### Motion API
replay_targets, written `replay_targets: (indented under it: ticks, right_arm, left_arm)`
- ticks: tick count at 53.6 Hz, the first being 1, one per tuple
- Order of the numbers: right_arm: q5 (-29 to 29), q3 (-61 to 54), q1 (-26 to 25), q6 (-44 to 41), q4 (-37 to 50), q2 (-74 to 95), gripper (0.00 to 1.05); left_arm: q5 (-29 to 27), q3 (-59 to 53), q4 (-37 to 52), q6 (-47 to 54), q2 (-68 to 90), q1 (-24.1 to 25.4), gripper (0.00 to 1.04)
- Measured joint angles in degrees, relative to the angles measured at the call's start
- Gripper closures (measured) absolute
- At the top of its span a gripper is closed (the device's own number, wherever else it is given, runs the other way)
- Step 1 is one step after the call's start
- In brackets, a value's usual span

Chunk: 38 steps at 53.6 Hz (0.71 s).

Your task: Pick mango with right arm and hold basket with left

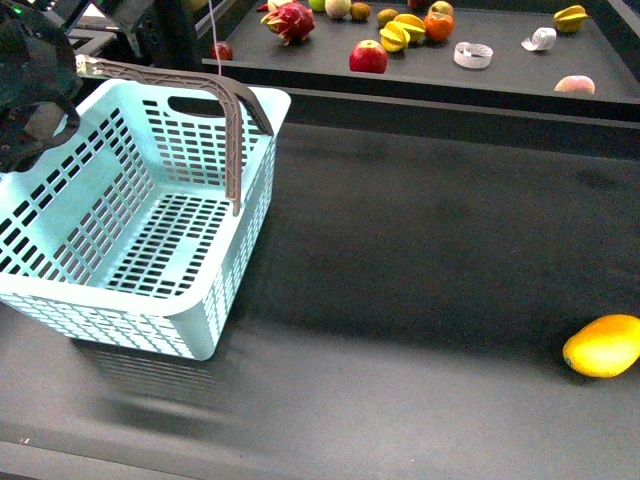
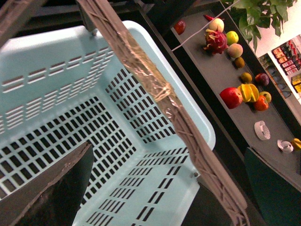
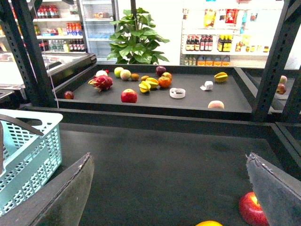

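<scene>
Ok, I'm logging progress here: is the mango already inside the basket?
No, the mango lies on the table, well to the right of the basket, which holds nothing.

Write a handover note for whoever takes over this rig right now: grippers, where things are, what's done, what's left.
Right gripper: open, empty, mango not yet reached.
Left arm: at the basket's left side; whether its jaws grip it cannot be told.
Mango: on the dark table, front right, well apart from the empty basket.
Done: nothing confirmed. Left: grasp mango with right, secure basket with left.
</scene>
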Motion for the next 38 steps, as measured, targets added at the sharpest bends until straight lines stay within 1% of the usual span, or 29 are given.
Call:
replay_targets:
  ticks: [10,22,38]
  right_arm:
    - [0.0,0.0,0.0,0.0,0.0,0.0,0.08]
    - [0.0,0.0,0.0,0.0,0.0,0.0,0.08]
    - [0.0,0.0,0.0,0.0,0.0,0.0,0.08]
  left_arm:
    - [2.69,7.13,-2.69,-3.85,5.03,0.87,0.06]
    - [4.46,13.25,-1.29,-6.69,10.75,3.21,0.06]
    - [3.96,18.88,1.09,-9.97,17.09,5.25,0.06]
